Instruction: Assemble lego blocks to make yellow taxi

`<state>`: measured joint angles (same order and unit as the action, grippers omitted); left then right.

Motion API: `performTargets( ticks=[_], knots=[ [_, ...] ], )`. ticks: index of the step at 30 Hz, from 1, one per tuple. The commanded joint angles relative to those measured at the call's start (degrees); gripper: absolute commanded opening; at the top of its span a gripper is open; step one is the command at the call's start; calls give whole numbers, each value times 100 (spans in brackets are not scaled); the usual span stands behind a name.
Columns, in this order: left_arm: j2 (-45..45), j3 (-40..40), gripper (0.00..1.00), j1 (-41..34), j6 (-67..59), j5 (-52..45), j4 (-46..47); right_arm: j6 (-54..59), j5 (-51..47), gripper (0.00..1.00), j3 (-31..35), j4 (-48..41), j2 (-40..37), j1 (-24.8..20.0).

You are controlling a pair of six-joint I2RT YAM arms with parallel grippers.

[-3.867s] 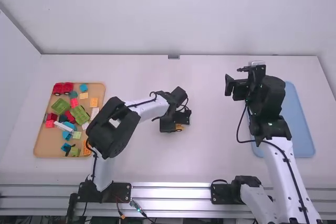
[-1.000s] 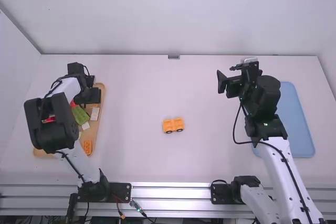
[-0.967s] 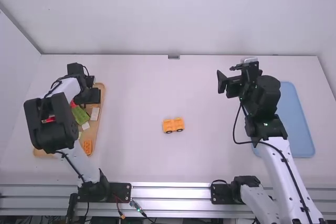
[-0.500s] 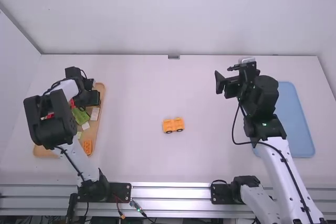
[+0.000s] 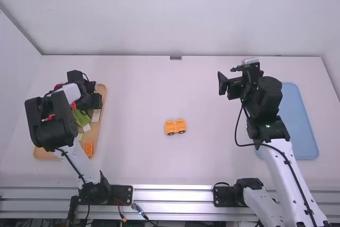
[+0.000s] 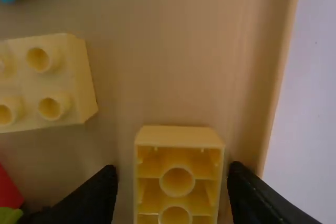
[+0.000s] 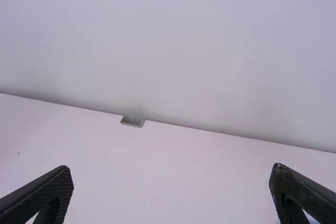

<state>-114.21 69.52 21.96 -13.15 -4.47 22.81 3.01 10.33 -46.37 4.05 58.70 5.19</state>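
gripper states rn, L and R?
Left gripper: open, fingers either side of a yellow block, not gripping.
Right gripper: open, holding nothing.

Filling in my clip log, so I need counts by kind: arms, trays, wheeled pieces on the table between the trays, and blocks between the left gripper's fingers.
Arms: 2 (left arm, right arm)
Trays: 2 (tan tray, blue tray)
Wheeled pieces: 1 (orange-yellow car base)
Blocks: 1 (yellow block)
Total: 6
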Motion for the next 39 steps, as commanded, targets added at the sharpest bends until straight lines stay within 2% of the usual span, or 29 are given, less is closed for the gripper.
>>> performTargets(
  ticks=[1,5,23,27,28,30,33,36,39],
  knots=[
    [-39,-157,56,13,-20,-68,-11,-22,15,99,70,22,-101,-26],
    [-39,-160,47,20,-22,-57,-37,-24,20,99,70,17,-101,-26],
    [-39,-155,30,13,24,-50,-17,-24,35,99,70,20,-101,-26],
    [-33,-155,23,13,24,-52,-17,-20,35,99,70,26,-101,7],
    [-17,-155,20,13,90,-48,-42,-11,79,99,70,70,-101,92],
    [33,-155,21,15,186,-52,-66,197,310,99,70,140,-101,221],
    [229,-155,20,13,243,-72,-103,1047,752,99,70,323,-98,520],
    [470,-155,19,13,332,-83,-79,1128,721,99,70,570,20,682],
    [811,-155,19,11,284,-278,-17,638,726,99,70,1084,415,706]
  ],
)
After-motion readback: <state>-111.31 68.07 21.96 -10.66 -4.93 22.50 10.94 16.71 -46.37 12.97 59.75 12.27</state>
